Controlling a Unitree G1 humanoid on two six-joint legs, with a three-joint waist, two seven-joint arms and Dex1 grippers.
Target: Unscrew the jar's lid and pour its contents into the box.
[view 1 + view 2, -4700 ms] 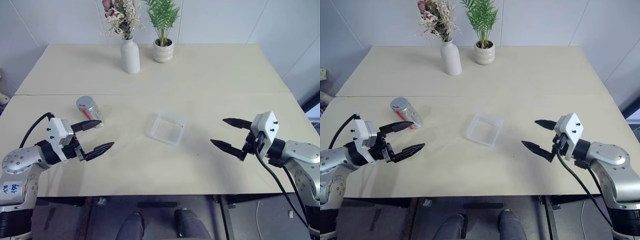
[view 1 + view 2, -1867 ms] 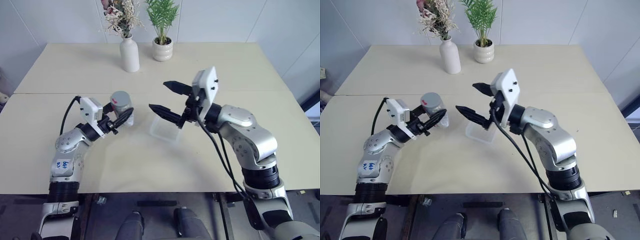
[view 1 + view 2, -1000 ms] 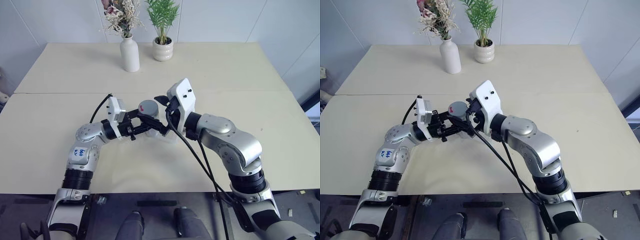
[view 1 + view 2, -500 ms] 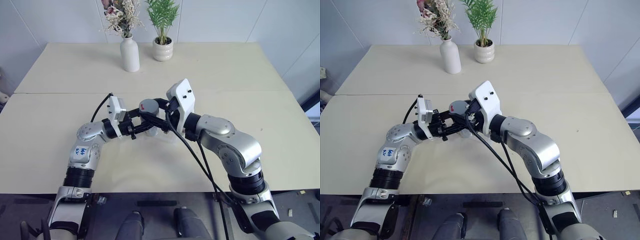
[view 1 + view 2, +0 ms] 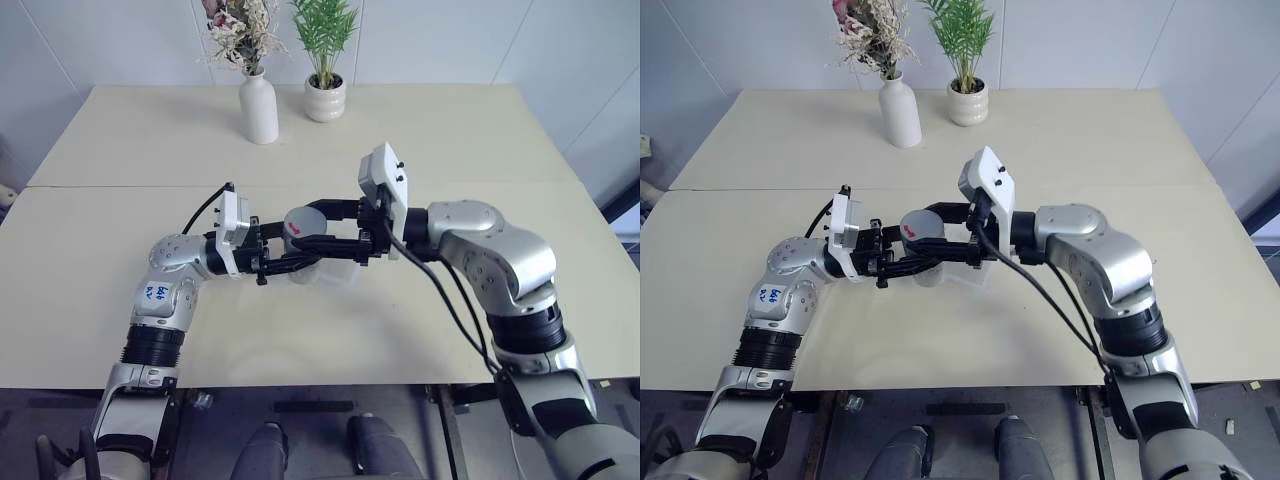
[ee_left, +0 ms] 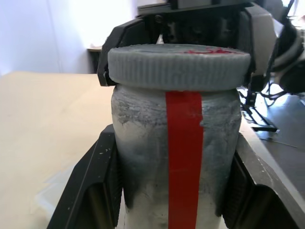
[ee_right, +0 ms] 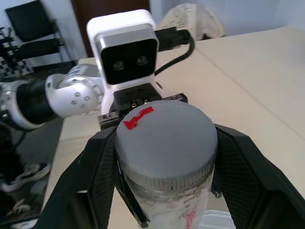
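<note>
Left tool (image 5: 292,258) clamps the jar (image 6: 174,157), red stripe, no readable label; right tool (image 5: 322,238) pinches its lid (image 7: 164,138) from three o'clock.

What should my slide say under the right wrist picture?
Right gripper clamps the grey lid on the jar.

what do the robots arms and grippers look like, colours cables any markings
Both arms are silver-grey metal with rounded joint housings and black ribbed bands near the base. The left arm carries a white sticker with blue handwriting. Each wrist ends in a white boxy camera block with two lenses. The left gripper and right gripper each have two black tapered fingers. Black cables loop from both wrists, with longer ones trailing along the right arm.
</note>
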